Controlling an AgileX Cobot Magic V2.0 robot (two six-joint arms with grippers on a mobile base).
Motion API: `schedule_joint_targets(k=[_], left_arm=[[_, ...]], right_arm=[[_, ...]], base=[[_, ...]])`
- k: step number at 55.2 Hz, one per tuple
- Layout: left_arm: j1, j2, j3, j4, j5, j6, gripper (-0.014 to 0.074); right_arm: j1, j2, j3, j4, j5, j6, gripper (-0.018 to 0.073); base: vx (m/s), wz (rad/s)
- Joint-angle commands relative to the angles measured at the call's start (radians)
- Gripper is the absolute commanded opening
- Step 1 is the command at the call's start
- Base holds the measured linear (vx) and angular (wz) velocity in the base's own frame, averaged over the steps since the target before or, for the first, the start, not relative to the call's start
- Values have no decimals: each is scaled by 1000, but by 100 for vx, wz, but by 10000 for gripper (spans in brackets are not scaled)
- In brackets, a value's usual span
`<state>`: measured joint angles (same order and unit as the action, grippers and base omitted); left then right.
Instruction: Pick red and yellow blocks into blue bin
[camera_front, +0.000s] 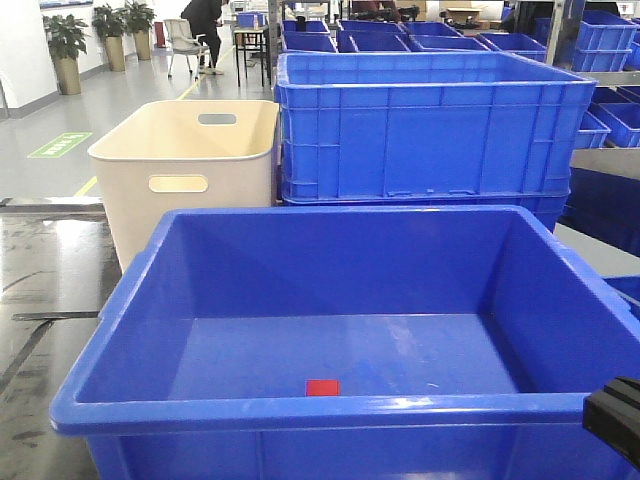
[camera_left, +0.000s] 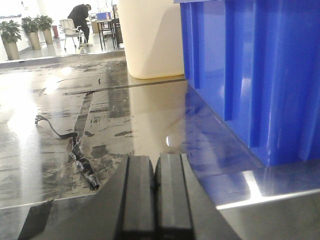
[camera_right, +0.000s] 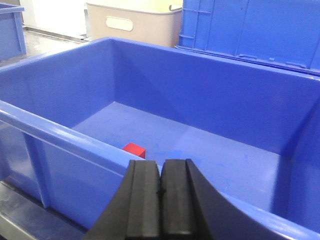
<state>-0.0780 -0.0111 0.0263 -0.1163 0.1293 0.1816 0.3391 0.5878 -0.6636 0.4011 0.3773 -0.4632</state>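
in the lower centre of the front view, the small plain red cube (camera_front: 322, 387) lies inside the large bright-blue plastic bin (camera_front: 330, 412), just beyond the closed, empty right gripper (camera_right: 160, 197); the left gripper (camera_left: 155, 195) is closed too; the yellow brick is unseen.

We see the bin (camera_front: 350, 300) nearest the front camera, filling the foreground. Inside it, a cube (camera_front: 322, 387) lies on the floor close against the near wall, a little left of centre. Behind the bin on the left stands a tub with handle slots (camera_front: 185, 165); to the tub's right, directly behind the bin, stands a ribbed crate (camera_front: 430, 130), stacked on another. More crates (camera_front: 380, 40) sit further back. We find the right gripper (camera_right: 160, 200) just outside the bin's near rim, and the left gripper (camera_left: 155, 200) low over the tabletop (camera_left: 75, 125), left of the bin.
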Motion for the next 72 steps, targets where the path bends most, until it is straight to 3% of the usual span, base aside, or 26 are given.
schedule_joint_targets(k=[1, 30, 36, 41, 45, 51, 60, 72], left_arm=[[1, -18, -20, -9, -85, -9, 0], [1, -18, -20, -9, -85, -9, 1], [1, -18, -20, -9, -85, -9, 1], [1, -18, -20, -9, -83, -9, 0], [1, -18, -20, -9, -83, -9, 0], [1, -18, -20, -9, -83, -9, 0], [1, -18, -20, -9, -83, -9, 0], [1, -18, -20, -9, -83, -9, 0]], right_arm=[[0, 0, -28, 5, -70, -4, -11], [0, 14, -5, -28, -96, 6, -11], [-1, 2, 70, -124, -182, 96, -11], [-15, -38, 145, -286, -275, 236, -11], [-55, -94, 201, -424, -302, 384, -11], [-139, -199, 282, -537, -309, 523, -11], [-223, -397, 425, -579, -309, 541, -11], [-261, -611, 594, -525, -341, 546, -11]], base=[[0, 0], [0, 0], [0, 0], [0, 0], [0, 0], [0, 0], [0, 0], [0, 0]])
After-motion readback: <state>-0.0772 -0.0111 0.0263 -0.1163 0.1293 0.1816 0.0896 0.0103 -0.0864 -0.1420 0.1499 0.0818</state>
